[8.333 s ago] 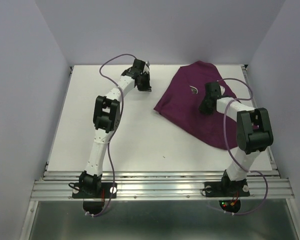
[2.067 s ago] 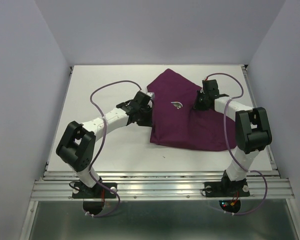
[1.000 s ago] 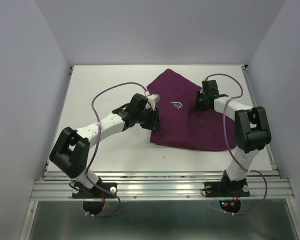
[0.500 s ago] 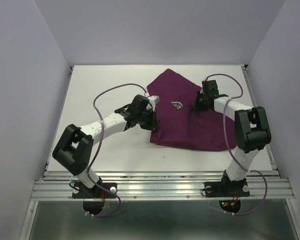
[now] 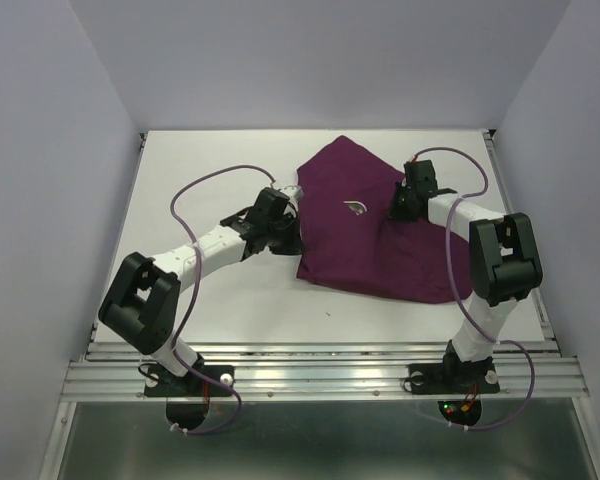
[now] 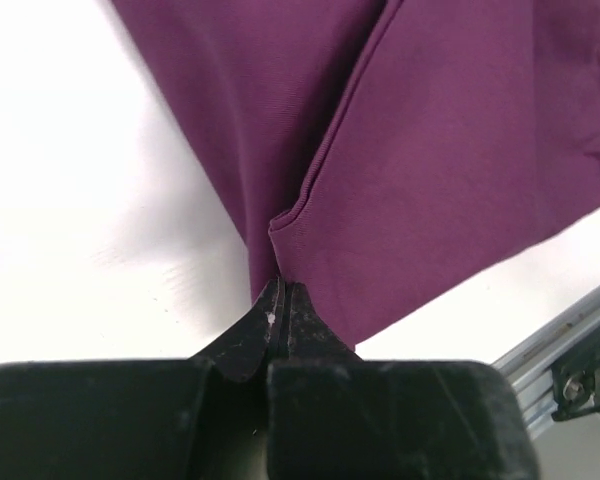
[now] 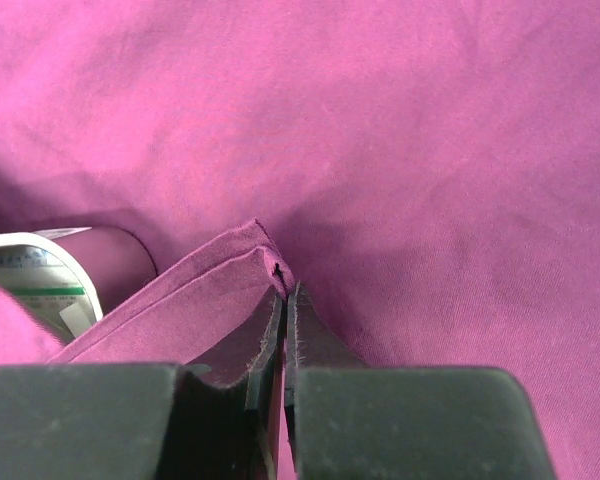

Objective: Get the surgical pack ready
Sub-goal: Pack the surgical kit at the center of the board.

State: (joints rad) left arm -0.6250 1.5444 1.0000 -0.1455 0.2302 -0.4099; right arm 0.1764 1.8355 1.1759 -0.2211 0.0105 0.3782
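Both hands pinch the dark-purple cloth [image 5: 370, 255], which lies on the white bench [image 5: 180, 190], its near hem loose. The left hand [image 6: 280, 298], pressed together, nips a tuck of the cloth's left edge. Farther back, the right hand [image 7: 285, 292] is clamped on a folded corner at the cloth's right side, a white packet [image 7: 30, 272] showing from under the cloth beside it. Between them a small silver piece [image 5: 355, 208] rests on the cloth. I judge any spreading pull must run outward along that hand-to-hand line.

Far-left table [image 5: 180, 170] open — cloth [image 5: 370, 250] covers the right.
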